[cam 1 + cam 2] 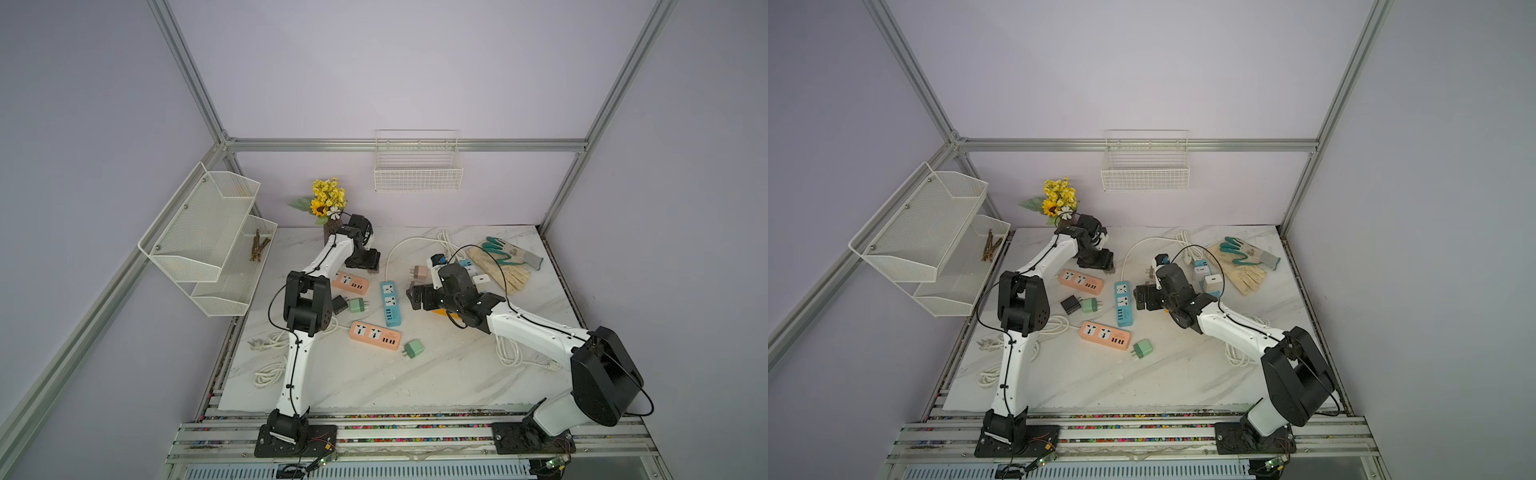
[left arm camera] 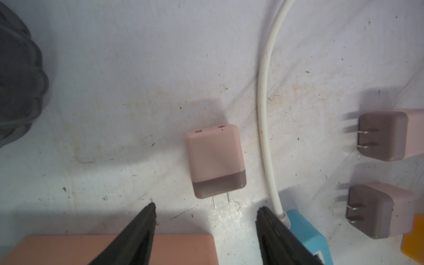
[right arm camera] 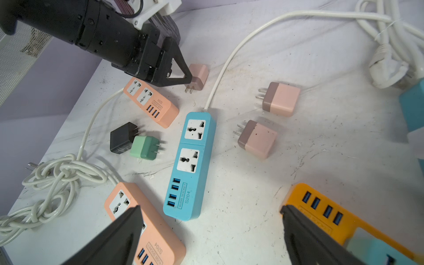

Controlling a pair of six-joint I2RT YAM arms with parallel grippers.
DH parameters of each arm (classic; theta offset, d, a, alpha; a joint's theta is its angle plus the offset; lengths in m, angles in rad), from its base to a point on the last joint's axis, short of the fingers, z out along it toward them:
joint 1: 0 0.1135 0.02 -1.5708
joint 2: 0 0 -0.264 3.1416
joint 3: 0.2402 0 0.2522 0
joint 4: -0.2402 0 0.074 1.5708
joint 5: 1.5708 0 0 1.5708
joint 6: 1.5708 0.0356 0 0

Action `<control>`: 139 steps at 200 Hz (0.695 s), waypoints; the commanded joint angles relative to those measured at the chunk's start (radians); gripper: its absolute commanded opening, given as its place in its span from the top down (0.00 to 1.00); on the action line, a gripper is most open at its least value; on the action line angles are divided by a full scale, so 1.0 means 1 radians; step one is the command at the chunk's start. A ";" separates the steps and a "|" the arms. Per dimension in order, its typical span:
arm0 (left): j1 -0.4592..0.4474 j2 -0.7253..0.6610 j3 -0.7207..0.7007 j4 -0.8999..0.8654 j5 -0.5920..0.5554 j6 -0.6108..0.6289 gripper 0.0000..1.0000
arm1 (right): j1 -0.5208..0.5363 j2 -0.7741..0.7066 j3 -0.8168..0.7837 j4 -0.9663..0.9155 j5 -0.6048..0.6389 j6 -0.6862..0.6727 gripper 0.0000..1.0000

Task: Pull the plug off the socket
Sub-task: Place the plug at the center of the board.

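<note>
Pink plug (image 2: 215,160) lies flat on the white marble table (image 1: 415,374), out of any socket, its two prongs pointing toward the left gripper (image 2: 206,207). That gripper hovers just above it with its jaws apart and nothing between them; the black fingertips (image 2: 150,211) sit just short of the prongs. A peach power strip (image 3: 151,103) lies just beside the plug on one side, and the white cable (image 2: 263,114) of a blue power strip (image 3: 192,165) runs past on the other. Two more pink plugs (image 3: 281,98) rest beyond the cable, loose on the table. A green plug (image 3: 145,148) touches a black plug (image 3: 120,137) near the peach strip. The right gripper (image 3: 210,208) hangs wide open and empty near the blue strip, over a yellow power strip (image 3: 321,211).
</note>
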 commanded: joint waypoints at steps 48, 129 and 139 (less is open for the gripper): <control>-0.031 -0.352 -0.346 0.386 0.181 -0.081 0.28 | -0.045 -0.025 0.063 -0.329 0.367 0.093 0.00; -0.045 -0.665 -0.865 0.820 0.262 -0.324 0.00 | -0.142 0.079 0.218 -0.678 0.546 0.432 0.00; -0.045 -0.715 -0.923 0.852 0.212 -0.312 0.00 | -0.153 0.090 0.229 -0.670 0.509 0.431 0.00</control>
